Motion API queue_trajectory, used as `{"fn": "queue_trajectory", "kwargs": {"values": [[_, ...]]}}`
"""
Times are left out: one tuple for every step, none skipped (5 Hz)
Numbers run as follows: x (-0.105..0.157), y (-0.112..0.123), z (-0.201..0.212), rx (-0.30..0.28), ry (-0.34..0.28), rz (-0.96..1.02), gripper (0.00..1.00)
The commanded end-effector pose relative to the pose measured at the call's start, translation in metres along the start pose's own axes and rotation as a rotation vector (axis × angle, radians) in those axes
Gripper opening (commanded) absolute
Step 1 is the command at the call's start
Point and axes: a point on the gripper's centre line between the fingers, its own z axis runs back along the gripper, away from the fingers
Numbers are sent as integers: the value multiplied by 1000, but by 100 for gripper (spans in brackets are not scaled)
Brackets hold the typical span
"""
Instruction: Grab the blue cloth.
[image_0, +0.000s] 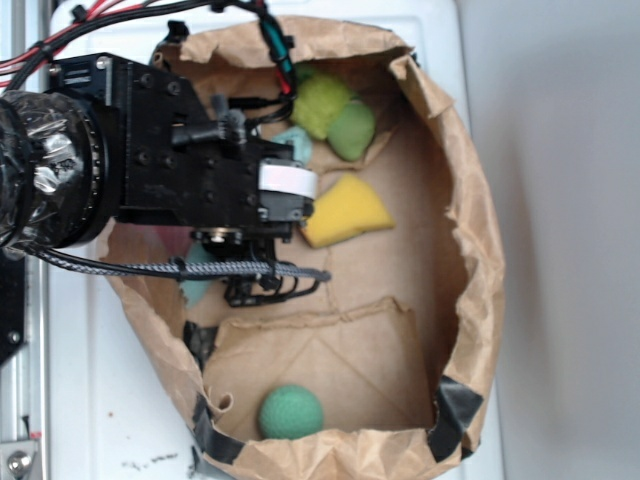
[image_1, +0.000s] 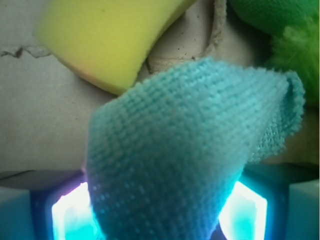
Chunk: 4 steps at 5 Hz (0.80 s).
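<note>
The arm (image_0: 150, 150) reaches from the left over a brown paper bag (image_0: 470, 230) that lies open on a white surface (image_0: 120, 420), its torn rim patched with black tape (image_0: 455, 410). In the exterior view the cloth (image_0: 294, 140) shows only as small teal patches peeking out at the arm's upper edge and again below it near the bag's left wall; the arm hides the rest. The wrist view fills in more: the cloth (image_1: 190, 145) rises as a draped fold right in front of the camera, its lower end running down between the two glowing pads (image_1: 245, 207) at the bottom of the frame, so the jaws (image_1: 160, 215) appear open on either side of the cloth. Just behind it lies the sponge (image_1: 110, 35), a yellow wedge resting on the bag floor; from outside, the sponge (image_0: 345, 212) sits just right of the arm. A fuzzy yellow-green toy (image_0: 335, 112) lies near the bag's top, and a green ball (image_0: 291, 412) rests well apart at the bottom, past a cardboard flap (image_0: 320, 350).
</note>
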Motion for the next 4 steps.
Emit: {"fn": "queue_trajectory", "kwargs": {"values": [[24, 0, -11, 38, -39, 46, 0], [31, 2, -3, 40, -41, 55, 0], [38, 4, 10, 39, -53, 52, 0], [43, 7, 28, 26, -39, 31, 0]]}}
